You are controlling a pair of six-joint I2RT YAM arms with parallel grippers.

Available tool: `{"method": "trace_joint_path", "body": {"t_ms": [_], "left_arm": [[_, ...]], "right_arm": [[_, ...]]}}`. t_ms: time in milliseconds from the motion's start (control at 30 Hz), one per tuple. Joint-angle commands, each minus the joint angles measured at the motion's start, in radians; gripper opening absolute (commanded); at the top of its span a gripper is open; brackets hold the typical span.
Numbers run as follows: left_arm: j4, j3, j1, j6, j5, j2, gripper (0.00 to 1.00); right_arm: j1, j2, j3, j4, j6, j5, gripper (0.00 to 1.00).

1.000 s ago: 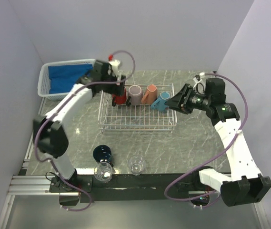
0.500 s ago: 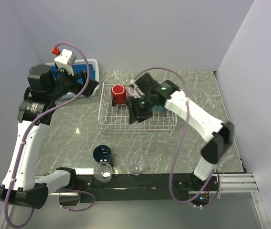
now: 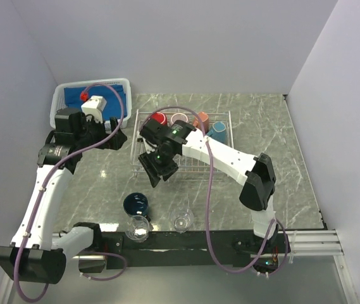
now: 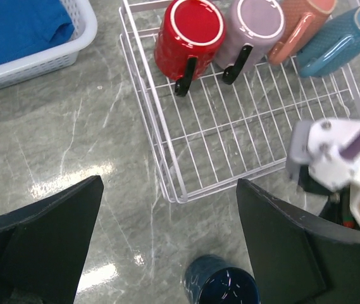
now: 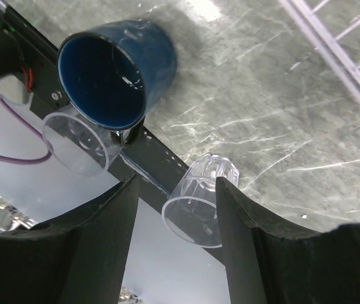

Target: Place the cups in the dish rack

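Note:
The dish rack (image 3: 186,158) holds a red cup (image 3: 159,118), a mauve cup (image 3: 180,118), a salmon-orange cup (image 3: 200,119) and a light-blue cup (image 3: 216,131) along its far side. On the table near the front edge stand a navy cup (image 3: 136,204) and two clear glasses (image 3: 138,227) (image 3: 181,221). My left gripper (image 3: 117,136) hovers left of the rack, open and empty (image 4: 170,253). My right gripper (image 3: 153,174) hangs over the rack's front left corner, open, looking down at the navy cup (image 5: 116,69) and both glasses (image 5: 202,196); it holds nothing (image 5: 176,247).
A white plastic basket (image 3: 58,107) with blue cloth sits at the back left. The right arm (image 3: 224,158) stretches across the rack's front. A black rail (image 3: 198,237) runs along the table's near edge, right in front of the glasses. Walls close in on both sides.
The left gripper has pulled back from the red cup in the rack to the left. The right arm has swung from the right side across the rack to its front left corner.

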Motion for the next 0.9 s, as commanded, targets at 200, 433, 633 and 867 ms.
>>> {"method": "trace_joint_path", "body": {"t_ms": [200, 433, 633, 867], "left_arm": [[0.046, -0.004, 0.013, -0.034, -0.047, -0.043, 0.92], [-0.032, 0.045, 0.013, -0.038, -0.040, -0.052, 0.92], [-0.072, 0.063, 0.013, -0.019, -0.032, -0.064, 0.92], [-0.078, 0.080, 0.013, -0.016, -0.020, -0.060, 0.92]], "right_arm": [[0.140, 0.050, 0.009, 0.080, 0.011, 0.090, 0.59], [0.149, 0.065, -0.079, 0.199, 0.046, 0.087, 0.59], [0.147, 0.106, -0.074, 0.257, 0.066, 0.098, 0.58], [0.147, 0.175, -0.082, 0.314, 0.068, 0.106, 0.55]]}}
